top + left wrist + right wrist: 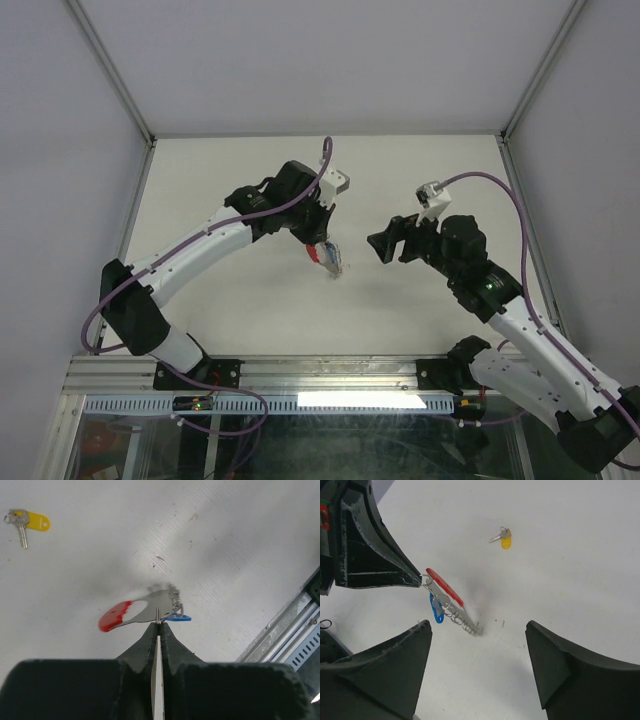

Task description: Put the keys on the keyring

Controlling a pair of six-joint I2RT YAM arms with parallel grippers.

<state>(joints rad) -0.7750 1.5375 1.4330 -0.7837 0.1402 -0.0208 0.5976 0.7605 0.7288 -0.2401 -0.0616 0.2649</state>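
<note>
The keyring is pinched in the closed left claw; the right claw is spread. The yellow key on the white table is shown by wrist views only.

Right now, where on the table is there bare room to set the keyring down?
Bare table lies between the keyring and the yellow key, and all around that key. Crowded only at the left gripper, with keyring and blue key.

The left arm and right arm have white links, black joints and looping purple cables.
</note>
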